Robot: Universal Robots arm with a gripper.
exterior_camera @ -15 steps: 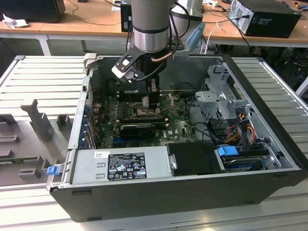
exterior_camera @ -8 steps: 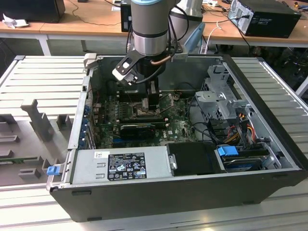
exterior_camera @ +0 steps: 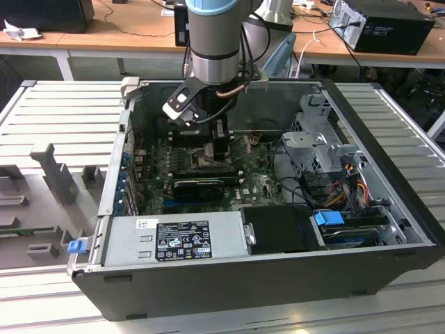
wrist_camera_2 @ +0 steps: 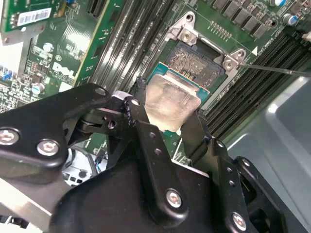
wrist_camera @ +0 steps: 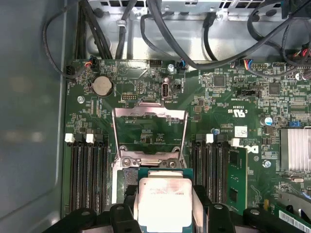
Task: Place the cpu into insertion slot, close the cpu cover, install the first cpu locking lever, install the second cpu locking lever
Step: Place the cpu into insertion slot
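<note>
My gripper (wrist_camera_2: pixel 165 121) is shut on the cpu (wrist_camera_2: pixel 167 99), a pale silvery square chip pinched by its edges between the two black fingers. The cpu (wrist_camera: pixel 163 201) hangs tilted just above the insertion slot (wrist_camera_2: pixel 197 60), whose greyish contact field shows beyond the chip's far edge. The cpu cover (wrist_camera: pixel 149 114), a thin metal frame with a square window, stands flipped open past the slot. A thin metal lever rod (wrist_camera_2: pixel 277 69) sticks out beside the slot. In the exterior view the gripper (exterior_camera: pixel 212 142) reaches down into the open computer case over the green motherboard (exterior_camera: pixel 257 184).
Black memory slots (wrist_camera: pixel 87 174) run along both sides of the socket. A power supply box (exterior_camera: pixel 174 236) lines the case's near wall, a drive cage (exterior_camera: pixel 320 146) with cables stands at the exterior view's right. Black cables (wrist_camera: pixel 160 34) and a heatsink (wrist_camera: pixel 294 148) lie around the board.
</note>
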